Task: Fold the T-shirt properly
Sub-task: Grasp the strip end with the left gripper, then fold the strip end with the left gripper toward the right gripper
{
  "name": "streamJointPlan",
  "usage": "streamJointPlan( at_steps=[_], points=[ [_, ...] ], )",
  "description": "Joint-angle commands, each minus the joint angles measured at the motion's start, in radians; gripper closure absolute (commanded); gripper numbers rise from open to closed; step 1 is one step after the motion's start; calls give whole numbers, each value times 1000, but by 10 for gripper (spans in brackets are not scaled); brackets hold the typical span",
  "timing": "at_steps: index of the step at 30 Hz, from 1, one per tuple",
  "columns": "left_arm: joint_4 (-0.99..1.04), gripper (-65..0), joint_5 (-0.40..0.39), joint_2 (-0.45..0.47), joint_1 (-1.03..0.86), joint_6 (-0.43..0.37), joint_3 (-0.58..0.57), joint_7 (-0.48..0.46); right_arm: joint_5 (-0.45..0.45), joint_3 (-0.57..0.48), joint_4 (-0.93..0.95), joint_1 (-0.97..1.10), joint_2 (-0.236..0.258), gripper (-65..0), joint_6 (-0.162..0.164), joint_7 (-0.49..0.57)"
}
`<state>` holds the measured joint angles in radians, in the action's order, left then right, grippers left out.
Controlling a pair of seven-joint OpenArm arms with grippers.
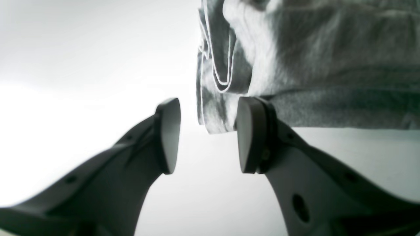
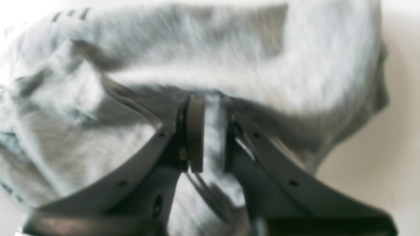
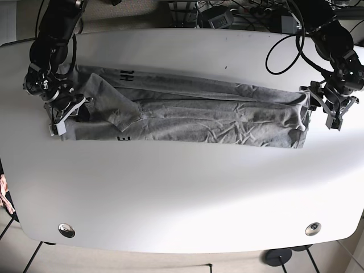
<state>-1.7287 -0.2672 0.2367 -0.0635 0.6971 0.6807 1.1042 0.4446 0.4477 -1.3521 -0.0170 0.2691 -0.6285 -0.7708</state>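
While folding: we have the crumpled grey cotton T-shirt (image 3: 187, 114) lying as a long band across the white bench (image 3: 182, 193).
Right hand (image 2: 210, 131): clenched on a fabric fold.
Left hand (image 1: 206, 134): released, at the hem.
Next: we judge the left hand must pinch that hem corner.

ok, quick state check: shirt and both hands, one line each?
T-shirt: flat on the table, already folded into a long band, wrinkled.
Left hand: open, holding nothing, at the shirt's end edge.
Right hand: shut on the T-shirt, fabric pinched between its fingers.
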Motion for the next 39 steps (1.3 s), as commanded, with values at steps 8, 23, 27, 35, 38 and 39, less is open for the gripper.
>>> streamJointPlan(
  at_steps=[8,23,27,35,38,39],
  points=[
    [117,-478,-13,-7,162,1,26,-19,20,3,-23,-14,-8,-78,-11,-34],
    [646,-478,-97,46,307,1,92,-16,21,7,-23,-11,-15,-75,-11,-32],
    [678,-438,-175,48,301,1,12,-14,21,7,-23,-11,-17,-75,-9,-32],
    [546,-17,-183,43,261,1,-32,-14,21,9,-23,-11,-17,-75,-4,-32],
    [293,-17,-180,19,189,1,-69,-12,21,9,-23,-1,-17,-75,-4,-31],
    [230,-17,-179,13,175,1,-97,-11,21,9,-23,-1,-17,-75,-4,-31]
  ],
)
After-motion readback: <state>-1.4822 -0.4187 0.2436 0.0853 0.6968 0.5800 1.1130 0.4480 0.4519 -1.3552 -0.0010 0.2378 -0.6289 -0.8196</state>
